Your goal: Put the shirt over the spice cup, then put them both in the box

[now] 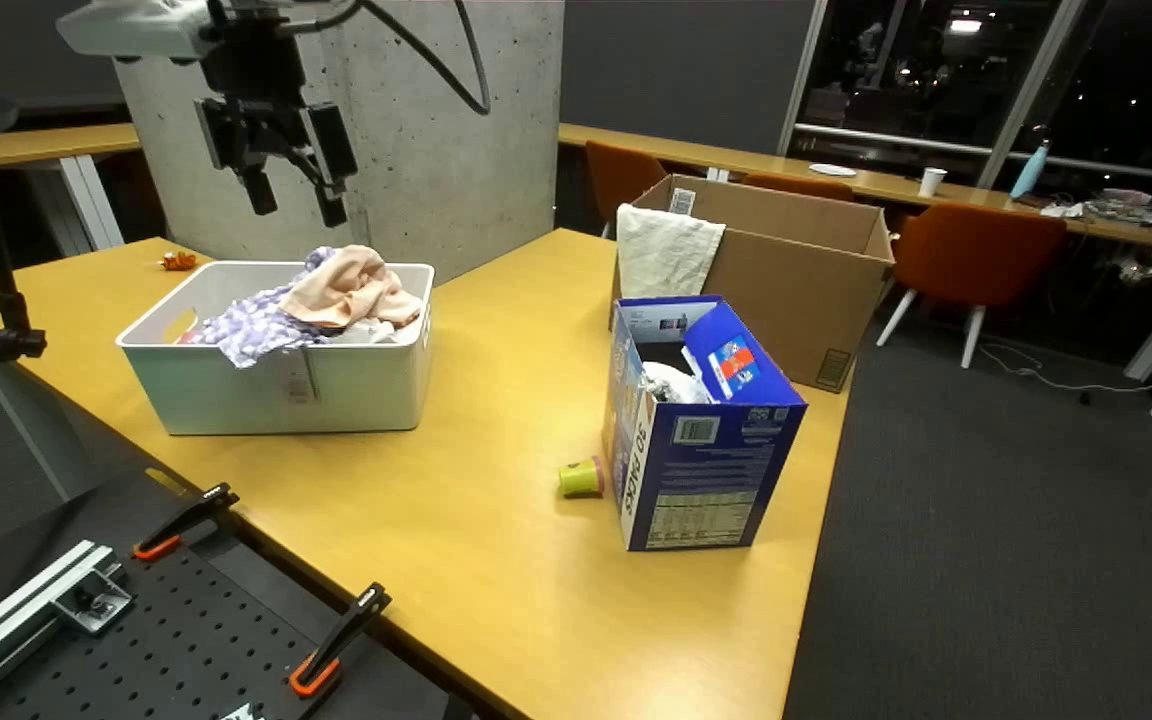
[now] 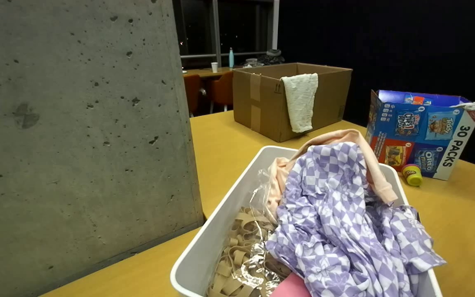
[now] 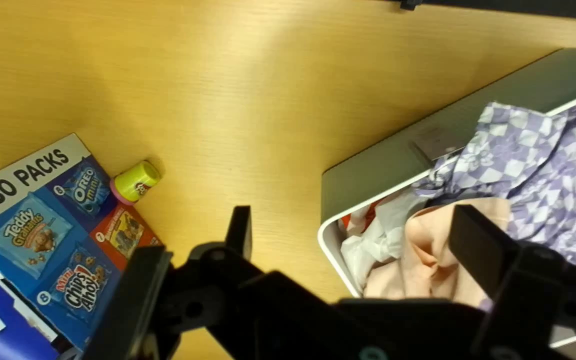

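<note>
Nearest the lens in an exterior view lies a black perforated plate (image 1: 186, 640). Past it, a yellow wood-toned table (image 1: 496, 360) carries a white plastic bin (image 1: 226, 400) heaped with a crumpled purple-and-white checked cloth (image 1: 256, 320), probably the shirt, and a plain peach cloth (image 1: 351, 285). My tool (image 1: 297, 207) hangs above them, its jaws well parted, gripping nothing. Well apart from it, a small lime-yellow tub with a pink lid (image 1: 579, 478), which I take for the spice cup, lies on its side, lid end towards a blue printed snack box (image 1: 706, 470); whether they touch I can't tell. Behind stands a larger brown cardboard box (image 1: 796, 300); which box is meant isn't clear to me.

In an exterior view my tool is out of frame; the checked cloth bulges close up, a flap over the bin's rim, beside looped tan strips (image 2: 237, 251).

Through the wrist view, one finger (image 3: 240, 232) shows over the table, the other over the peach cloth. The checked cloth lies beyond that second finger, the tub the opposite way. So I'd judge my coming move is down and across towards the tub, away from the checked cloth. The two cloths overlap.
</note>
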